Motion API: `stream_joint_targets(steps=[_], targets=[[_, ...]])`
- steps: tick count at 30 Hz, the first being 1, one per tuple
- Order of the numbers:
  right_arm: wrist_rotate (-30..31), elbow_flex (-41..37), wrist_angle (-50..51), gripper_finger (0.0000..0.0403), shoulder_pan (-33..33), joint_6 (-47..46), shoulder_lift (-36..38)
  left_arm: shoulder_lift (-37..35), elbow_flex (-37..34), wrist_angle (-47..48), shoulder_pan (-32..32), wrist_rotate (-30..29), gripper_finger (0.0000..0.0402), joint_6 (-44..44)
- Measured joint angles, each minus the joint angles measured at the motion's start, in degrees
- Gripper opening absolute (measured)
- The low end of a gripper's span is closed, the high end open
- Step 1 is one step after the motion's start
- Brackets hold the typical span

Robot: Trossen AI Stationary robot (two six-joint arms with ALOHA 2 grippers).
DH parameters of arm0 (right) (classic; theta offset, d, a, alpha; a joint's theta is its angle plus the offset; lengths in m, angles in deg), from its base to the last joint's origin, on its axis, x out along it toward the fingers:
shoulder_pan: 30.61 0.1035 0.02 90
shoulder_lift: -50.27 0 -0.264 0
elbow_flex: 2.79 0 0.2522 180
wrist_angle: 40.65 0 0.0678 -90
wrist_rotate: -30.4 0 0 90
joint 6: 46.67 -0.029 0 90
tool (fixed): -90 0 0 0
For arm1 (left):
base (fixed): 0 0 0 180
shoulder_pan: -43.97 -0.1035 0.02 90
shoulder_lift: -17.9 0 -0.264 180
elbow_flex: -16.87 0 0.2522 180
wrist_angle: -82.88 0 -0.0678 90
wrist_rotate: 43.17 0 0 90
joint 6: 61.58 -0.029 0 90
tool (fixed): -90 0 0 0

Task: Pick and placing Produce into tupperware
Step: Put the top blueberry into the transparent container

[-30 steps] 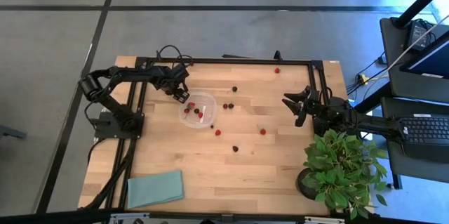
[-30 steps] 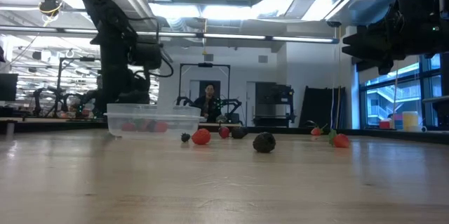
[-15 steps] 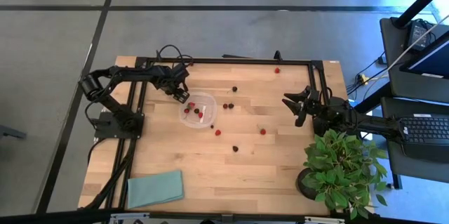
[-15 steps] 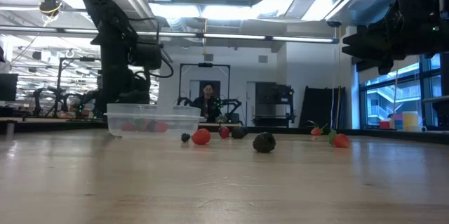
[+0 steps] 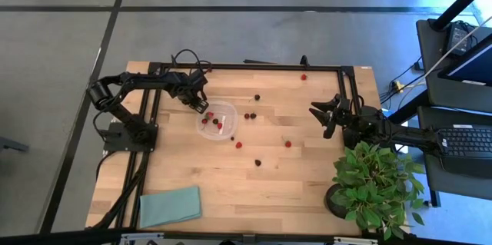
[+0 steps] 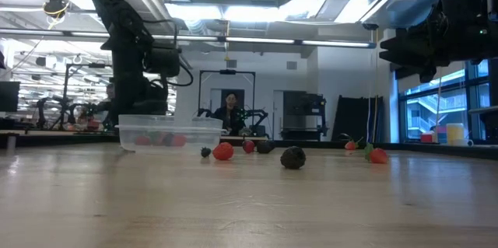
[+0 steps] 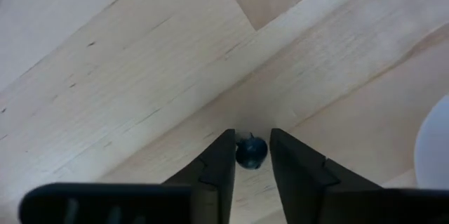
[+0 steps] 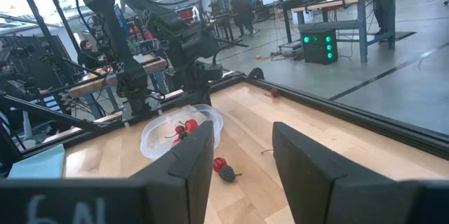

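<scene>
In the left wrist view we see the left gripper with its two fingers drawn close on a small dark berry, which sits right between the tips, low on the wooden table; the jaws are nearly together and seem to pinch it. We judge that the grip is only at the very ends of the fingers, so we must lift slowly and straight up, because such a round little piece can roll out to the open side of the jaws. Just beside the jaws, toward the middle of the table, stands the tupperware, clear and shallow, with several red pieces already inside; in the high view the left gripper is at its rim. So the way to carry is short: we rise enough to pass over the wall, move across above the open middle, and open only there, low, so that the berry does not bounce out. Farther from the jaws, past the container, the other produce lies loose on the wood, for example a red piece and a dark one. Well apart, on the other side of the table, the right gripper waits with its jaws apart and empty, near the potted plant.
</scene>
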Motion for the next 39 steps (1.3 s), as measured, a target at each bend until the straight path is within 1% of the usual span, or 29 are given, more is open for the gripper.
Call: stream_joint_targets(steps=[7, 12, 18, 21, 24, 33, 39], targets=[[0.0, 0.0, 0.0, 0.0149, 0.0, 0.0, 0.0, 0.0, 0.0, 0.1, 0.0, 0.7, 0.0051, -0.6], [0.0, 0.0, 0.0, 0.0149, 0.0, 0.0, 0.0, 0.0, 0.0, 0.1, 0.0, 0.7, 0.0051, -0.7], [0.0, 0.0, 0.0, 0.0149, 0.0, 0.1, 0.0, 0.1, 0.4, 0.5, 0.0, 0.7, 0.0047, -4.0], [0.0, 0.0, 0.0, 0.0149, 0.0, 0.1, 0.0, 0.2, 2.0, 1.9, -0.1, 1.1, 0.0040, -5.3], [0.0, 0.0, 0.0, 0.0149, 0.0, 0.0, 0.0, 0.4, 4.0, 6.3, -0.1, 1.5, 0.0039, -6.6], [0.0, 0.0, 0.0, 0.0149, 0.0, 0.2, 0.0, 0.3, 9.0, 11.0, 0.0, 1.5, 0.0038, -7.7], [0.0, 0.0, 0.0, 0.0149, 0.0, 0.4, 0.0, 0.2, 13.8, 16.1, 2.0, 1.5, 0.0042, -8.0]])
